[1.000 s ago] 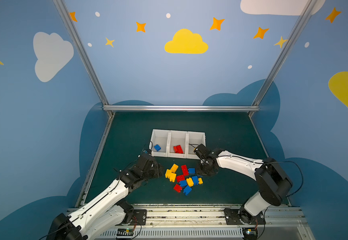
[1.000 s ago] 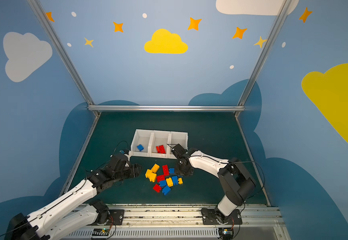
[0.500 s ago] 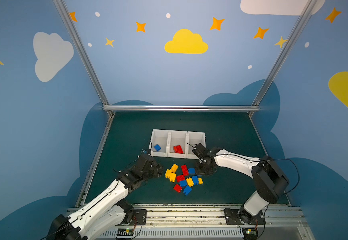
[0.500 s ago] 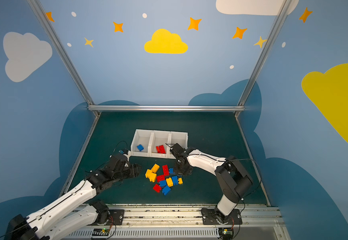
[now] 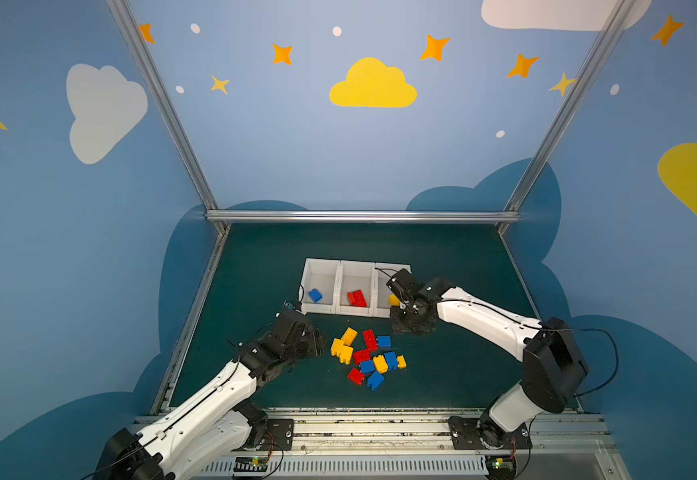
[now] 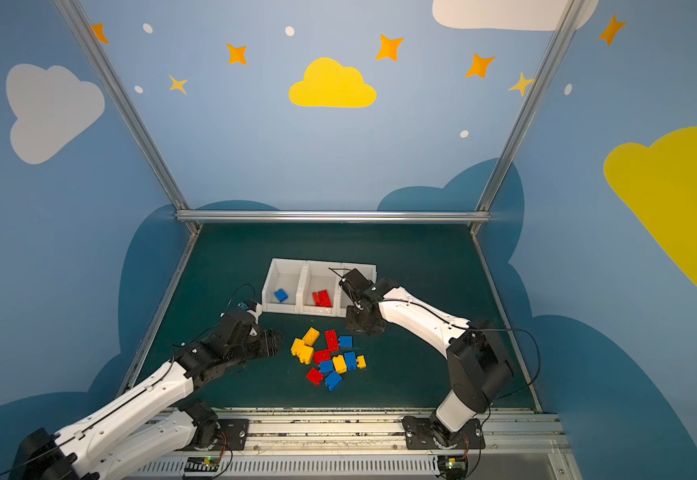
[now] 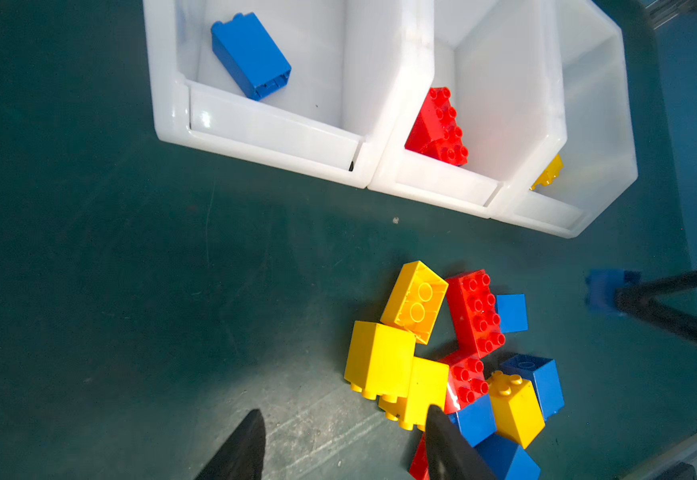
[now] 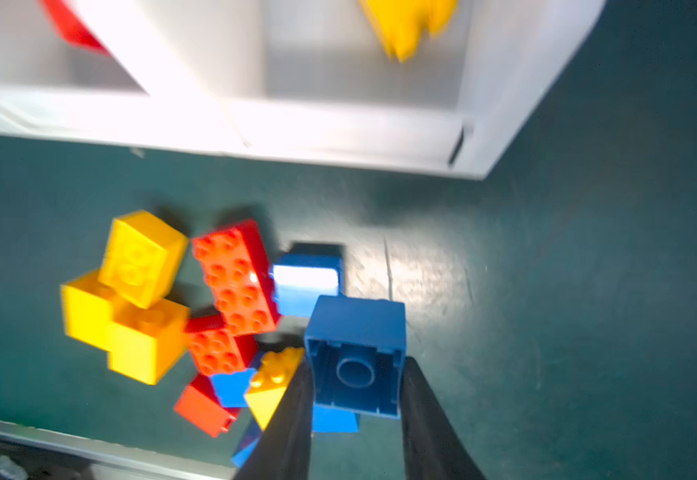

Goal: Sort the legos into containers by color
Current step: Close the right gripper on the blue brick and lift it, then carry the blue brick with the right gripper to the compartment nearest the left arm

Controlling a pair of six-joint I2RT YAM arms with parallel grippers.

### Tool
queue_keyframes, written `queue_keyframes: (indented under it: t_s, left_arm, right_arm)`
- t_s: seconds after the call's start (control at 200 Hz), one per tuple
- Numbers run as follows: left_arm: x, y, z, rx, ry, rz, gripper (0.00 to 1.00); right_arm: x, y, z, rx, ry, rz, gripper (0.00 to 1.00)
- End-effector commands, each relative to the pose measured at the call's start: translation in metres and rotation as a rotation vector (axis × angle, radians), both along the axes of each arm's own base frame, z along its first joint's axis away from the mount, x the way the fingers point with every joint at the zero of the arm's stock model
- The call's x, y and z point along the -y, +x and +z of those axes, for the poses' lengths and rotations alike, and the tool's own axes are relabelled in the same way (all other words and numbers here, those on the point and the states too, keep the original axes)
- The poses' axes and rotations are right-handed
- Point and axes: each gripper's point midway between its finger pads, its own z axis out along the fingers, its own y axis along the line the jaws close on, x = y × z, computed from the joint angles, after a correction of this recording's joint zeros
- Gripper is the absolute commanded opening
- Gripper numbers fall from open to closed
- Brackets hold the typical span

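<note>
4 legos (image 5: pixel 357 298) lie in the containers (image 5: pixel 340 266), about 11 wait unsorted; right hand (image 8: pixel 355 374) clamps a blue brick (image 8: pixel 357 328), left hand (image 7: pixel 344 411) half-open, empty.

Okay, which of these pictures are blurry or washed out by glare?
Right wrist view: motion blur throughout, front wall of the bins blown out white, only the blue brick fairly crisp. Left wrist view: sharp, small glints on the bins. Both top views: sharp, evenly lit, posts splaying outward with the wide angle.
</note>
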Motion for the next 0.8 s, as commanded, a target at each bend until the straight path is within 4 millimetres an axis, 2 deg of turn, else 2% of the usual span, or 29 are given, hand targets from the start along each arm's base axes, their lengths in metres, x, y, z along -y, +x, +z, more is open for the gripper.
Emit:
queue_keyframes:
  t_s: [0.0, 0.18, 0.34, 0.456, 0.586, 0.796]
  left_arm:
    - [-0.002, 0.001, 0.001, 0.012, -0.009, 0.010, 0.62]
    - [-0.003, -0.002, 0.001, 0.011, -0.010, 0.009, 0.62]
    - [-0.008, -0.003, 0.004, 0.021, -0.002, 0.021, 0.62]
    - [-0.016, -0.006, 0.006, 0.027, 0.009, 0.042, 0.62]
    - [-0.027, -0.010, 0.008, 0.038, 0.017, 0.082, 0.62]
    - [-0.042, -0.017, 0.009, 0.062, 0.004, 0.136, 0.62]
  right_arm:
    - [0.008, 0.017, 0.012, 0.027, -0.054, 0.043, 0.27]
    - [-0.002, 0.052, 0.020, 0.051, -0.043, 0.057, 0.27]
    - [-0.021, 0.068, 0.023, 0.047, -0.013, 0.087, 0.27]
    - [-0.038, 0.078, 0.032, 0.055, 0.025, 0.111, 0.27]
    - [-0.065, 0.086, 0.047, 0.087, 0.074, 0.164, 0.27]
    - [-0.125, 0.097, 0.064, 0.116, 0.173, 0.261, 0.27]
